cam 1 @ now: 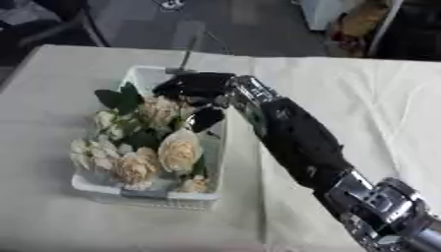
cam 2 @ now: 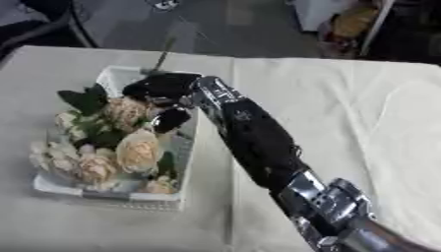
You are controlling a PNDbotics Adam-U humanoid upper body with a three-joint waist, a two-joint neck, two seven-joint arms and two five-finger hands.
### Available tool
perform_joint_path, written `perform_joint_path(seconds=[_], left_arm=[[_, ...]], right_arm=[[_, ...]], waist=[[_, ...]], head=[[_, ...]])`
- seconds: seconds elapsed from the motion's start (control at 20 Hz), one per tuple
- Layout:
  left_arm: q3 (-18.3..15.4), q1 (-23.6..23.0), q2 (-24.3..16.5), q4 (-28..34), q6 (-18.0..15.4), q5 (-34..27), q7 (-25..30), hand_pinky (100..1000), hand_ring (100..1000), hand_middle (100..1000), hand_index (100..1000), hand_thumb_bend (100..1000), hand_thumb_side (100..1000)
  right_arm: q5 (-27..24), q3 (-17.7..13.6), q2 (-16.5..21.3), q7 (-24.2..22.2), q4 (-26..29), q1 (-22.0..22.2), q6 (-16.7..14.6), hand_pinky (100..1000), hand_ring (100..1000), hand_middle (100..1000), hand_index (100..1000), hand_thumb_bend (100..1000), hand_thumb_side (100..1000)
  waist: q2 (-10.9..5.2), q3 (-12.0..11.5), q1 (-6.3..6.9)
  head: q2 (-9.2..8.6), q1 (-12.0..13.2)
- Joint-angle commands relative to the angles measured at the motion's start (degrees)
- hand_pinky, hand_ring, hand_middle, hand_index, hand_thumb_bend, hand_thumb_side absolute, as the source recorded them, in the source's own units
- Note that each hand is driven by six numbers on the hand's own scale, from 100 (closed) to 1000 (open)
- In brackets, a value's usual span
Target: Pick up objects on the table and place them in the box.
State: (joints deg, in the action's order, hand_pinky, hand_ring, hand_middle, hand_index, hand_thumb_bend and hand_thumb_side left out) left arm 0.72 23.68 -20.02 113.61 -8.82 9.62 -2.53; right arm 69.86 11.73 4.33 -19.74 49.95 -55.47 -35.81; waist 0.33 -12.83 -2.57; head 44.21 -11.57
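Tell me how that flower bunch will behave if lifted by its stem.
The flowers look light, many blooms on thin stalks, so heads probably droop. Petals seem delicate. The right hand is over the box, by the stem.

Cream and pale peach flowers (cam 1: pixel 164 147) with dark green leaves fill a white box (cam 1: pixel 142 197). The right hand (cam 1: pixel 196 87) is black (silver at the joints), the tablecloth (cam 1: pixel 362 98) off-white.

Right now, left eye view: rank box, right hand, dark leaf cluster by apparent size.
1. box
2. right hand, though it is above the box, so nearness may inflate it
3. dark leaf cluster
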Motion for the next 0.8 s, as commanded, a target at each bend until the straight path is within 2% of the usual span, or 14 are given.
perform_joint_path(seconds=[0.05, 0.1, 0.2, 0.35, 0.45, 0.5, 0.55, 0.6, 0.65, 0.7, 0.75, 0.8], left_arm=[[-0.2, 0.2, -1.4, 1.0, 0.3, 0.2, 0.0, 574, 714, 733, 793, 100, 777], [-0.2, 0.1, -1.5, 1.0, 0.3, 0.2, 0.0, 574, 714, 732, 792, 100, 777], [-0.3, -0.1, -1.7, 1.0, 0.4, 0.3, 0.0, 575, 714, 731, 792, 100, 777], [-0.4, -0.5, -1.9, 1.0, 0.5, 0.6, -0.1, 574, 714, 731, 793, 100, 777], [-0.6, -0.8, -2.2, 1.0, 0.6, 0.8, -0.2, 574, 714, 731, 792, 100, 776], [-0.7, -0.9, -2.3, 1.0, 0.7, 0.9, -0.3, 575, 714, 730, 792, 100, 776], [-0.8, -1.0, -2.4, 1.0, 0.7, 1.0, -0.3, 574, 714, 731, 793, 100, 776], [-0.9, -1.1, -2.5, 1.0, 0.8, 1.2, -0.4, 575, 713, 731, 792, 100, 776], [-1.0, -1.3, -2.6, 1.0, 0.8, 1.3, -0.6, 575, 714, 732, 793, 100, 776], [-1.2, -1.4, -2.8, 1.0, 0.8, 1.3, -0.7, 575, 714, 731, 792, 100, 776], [-1.2, -1.6, -2.9, 1.0, 0.9, 1.4, -0.8, 574, 714, 731, 793, 100, 762], [-1.3, -1.9, -3.1, 1.0, 1.0, 1.5, -0.9, 574, 714, 730, 792, 100, 775]], right_arm=[[-1.7, 0.6, 3.0, 2.3, 3.5, -1.3, -1.6, 1000, 1000, 1000, 1000, 100, 696], [-2.5, 0.8, 3.8, 3.6, 4.6, -1.5, -2.0, 1000, 1000, 1000, 997, 100, 688], [-5.6, 1.0, 5.9, 6.0, 6.7, -2.0, -3.3, 1000, 1000, 1000, 1000, 100, 567], [-11.4, 1.6, 10.7, 10.2, 12.9, -3.2, -5.3, 1000, 1000, 1000, 1000, 100, 427], [-17.6, 1.4, 15.0, 13.4, 18.3, -4.3, -7.0, 977, 966, 968, 980, 100, 121], [-20.6, 1.0, 17.4, 14.2, 21.1, -4.9, -7.5, 877, 926, 921, 911, 100, 125], [-23.5, 0.5, 19.5, 14.6, 23.6, -5.2, -7.4, 942, 957, 944, 932, 100, 100], [-26.5, -0.4, 21.5, 14.8, 25.9, -5.6, -6.9, 799, 868, 852, 822, 100, 100], [-29.7, -1.5, 23.6, 14.9, 28.5, -5.8, -6.1, 781, 848, 830, 799, 100, 100], [-33.4, -2.6, 25.4, 14.9, 30.8, -5.9, -4.9, 706, 776, 769, 774, 100, 100], [-37.6, -3.6, 27.1, 14.6, 32.7, -5.8, -3.4, 696, 775, 768, 766, 100, 498], [-41.3, -4.6, 28.5, 14.0, 34.4, -5.6, -1.8, 689, 778, 773, 768, 100, 100]], waist=[[-0.97, 0.3, 0.45], [-1.02, 0.4, 0.45], [-1.18, 0.5, 0.44], [-1.43, 0.9, 0.31], [-1.62, 1.3, 0.16], [-1.72, 1.6, 0.09], [-1.77, 1.7, 0.02], [-1.87, 1.9, -0.02], [-1.94, 2.1, -0.08], [-2.05, 2.4, -0.12], [-2.14, 2.6, -0.17], [-2.27, 2.9, -0.2]], head=[[-0.09, 0.3], [-0.09, 0.3], [-0.09, 0.7], [-0.09, 1.6], [-0.09, 2.7], [-0.09, 3.4], [-0.09, 3.8], [-0.09, 4.5], [-0.09, 5.1], [-0.09, 5.8], [-0.09, 6.3], [-0.09, 6.9]])
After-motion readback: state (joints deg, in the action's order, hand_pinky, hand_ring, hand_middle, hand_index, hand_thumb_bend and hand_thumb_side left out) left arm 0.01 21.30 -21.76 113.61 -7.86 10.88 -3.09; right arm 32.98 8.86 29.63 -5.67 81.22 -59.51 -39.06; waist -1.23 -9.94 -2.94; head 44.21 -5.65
